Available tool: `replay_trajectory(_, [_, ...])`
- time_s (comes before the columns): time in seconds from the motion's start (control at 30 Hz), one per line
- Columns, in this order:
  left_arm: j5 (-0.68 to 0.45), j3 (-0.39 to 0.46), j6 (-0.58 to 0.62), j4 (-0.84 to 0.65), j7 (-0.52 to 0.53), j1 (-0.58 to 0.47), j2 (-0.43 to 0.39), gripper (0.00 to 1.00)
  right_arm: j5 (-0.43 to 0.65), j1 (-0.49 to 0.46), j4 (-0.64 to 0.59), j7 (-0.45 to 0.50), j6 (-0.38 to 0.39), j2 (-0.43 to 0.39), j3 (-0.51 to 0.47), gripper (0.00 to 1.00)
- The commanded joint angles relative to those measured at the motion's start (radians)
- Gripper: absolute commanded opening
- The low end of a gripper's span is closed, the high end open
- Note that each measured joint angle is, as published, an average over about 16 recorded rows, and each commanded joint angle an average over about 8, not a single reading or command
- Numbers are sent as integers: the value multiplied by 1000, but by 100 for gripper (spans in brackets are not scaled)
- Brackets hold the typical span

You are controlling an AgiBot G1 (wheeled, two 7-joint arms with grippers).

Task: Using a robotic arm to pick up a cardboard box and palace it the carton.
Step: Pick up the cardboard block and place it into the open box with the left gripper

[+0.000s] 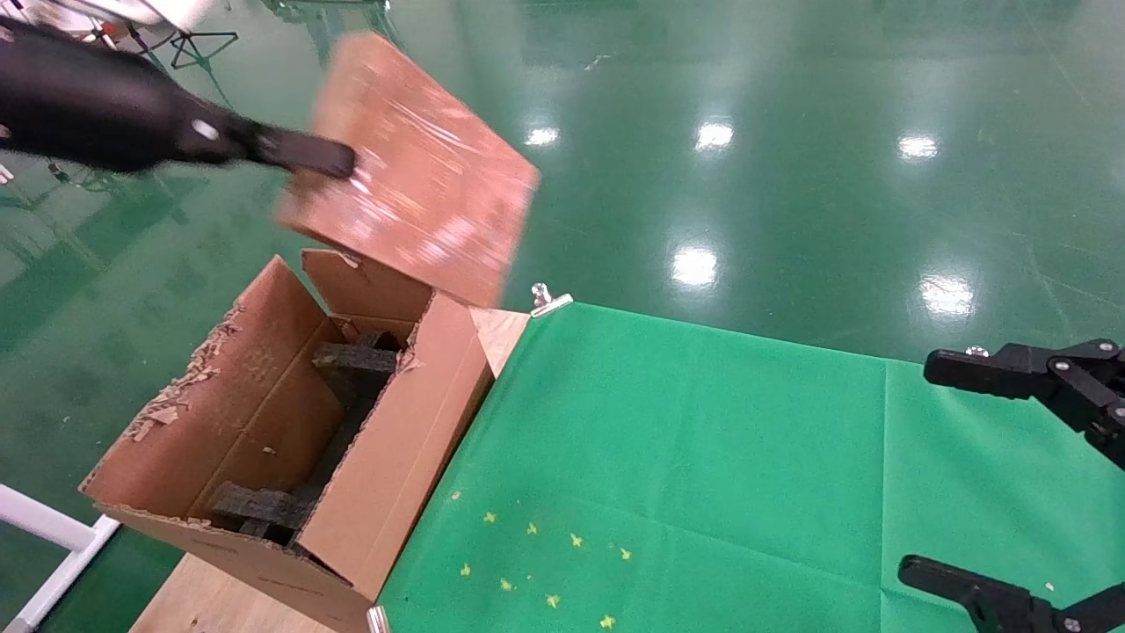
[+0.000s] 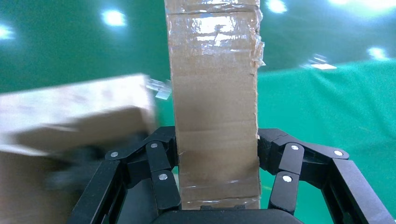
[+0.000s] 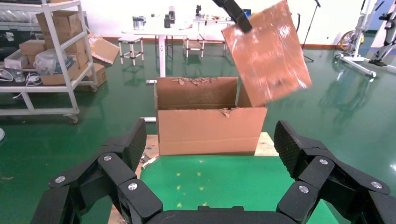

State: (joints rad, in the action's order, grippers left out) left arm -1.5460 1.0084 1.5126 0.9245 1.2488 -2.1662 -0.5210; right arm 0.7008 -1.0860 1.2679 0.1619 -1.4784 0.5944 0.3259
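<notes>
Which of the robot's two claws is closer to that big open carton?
The left. The left gripper holds the cardboard box in the air just above the carton. The right gripper sits open, far across the green cloth.

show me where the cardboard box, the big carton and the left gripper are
cardboard box (image 1: pixel 413 167), head view, middle of its broad face.
carton (image 1: pixel 400 457), head view, outer side wall.
left gripper (image 2: pixel 215 182), left wrist view, between its fingertips, clamped on the box.

No text, label or brand could be read — not on the cardboard box (image 1: pixel 413 167), nor on the carton (image 1: pixel 290 422) beneath it.
</notes>
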Motion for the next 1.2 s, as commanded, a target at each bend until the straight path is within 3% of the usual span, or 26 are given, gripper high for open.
replay_trajectory(0.03, [-42,-7,-4,-64,-60,-51,-1,0,0,0,0,0,0,0,0,100])
replay_trajectory(0.3, [-190,36,-23,-299,-268,-105,17,0,0,0,0,0,0,0,0,100])
replay_trajectory(0.63, [-234,67,-99,-589,-485,-53,2,0,0,0,0,0,0,0,0,100])
replay_trajectory(0.93, [-238,74,-203,-769,-593,21,-42,0,0,0,0,0,0,0,1,100])
replay_trajectory(1.2, [-230,70,-319,-855,-629,101,-86,0,-1,0,0,0,0,0,1,100])
